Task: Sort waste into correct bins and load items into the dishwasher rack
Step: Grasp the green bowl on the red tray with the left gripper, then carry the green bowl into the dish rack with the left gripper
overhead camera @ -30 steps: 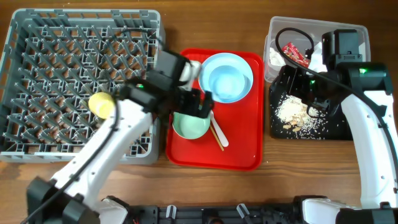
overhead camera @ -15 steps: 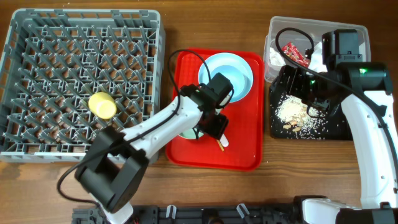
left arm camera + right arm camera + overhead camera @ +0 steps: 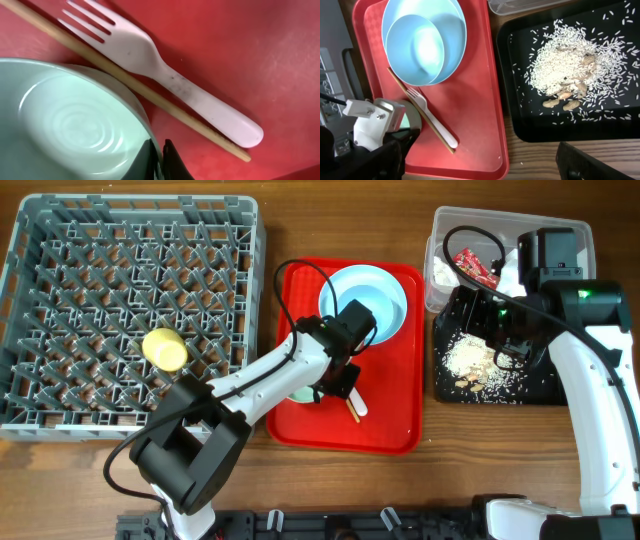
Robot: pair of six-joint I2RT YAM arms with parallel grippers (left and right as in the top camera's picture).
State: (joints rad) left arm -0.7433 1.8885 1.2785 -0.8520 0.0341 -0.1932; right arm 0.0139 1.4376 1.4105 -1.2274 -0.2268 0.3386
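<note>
Grip: your left pincer (image 3: pixel 159 154) has just closed on the light green round saucer's (image 3: pixel 75 117) rim.
You can now lift it off toward the grey pegged plastic rack (image 3: pixel 110 250).

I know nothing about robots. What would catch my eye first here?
A large grey plastic pegged rack fills the left, a yellow cup in it. On the flat bright red tray in the centre, the left gripper is shut on the rim of a light green saucer. At right, pale rice-like crumbs speckle a shallow black tray.
</note>
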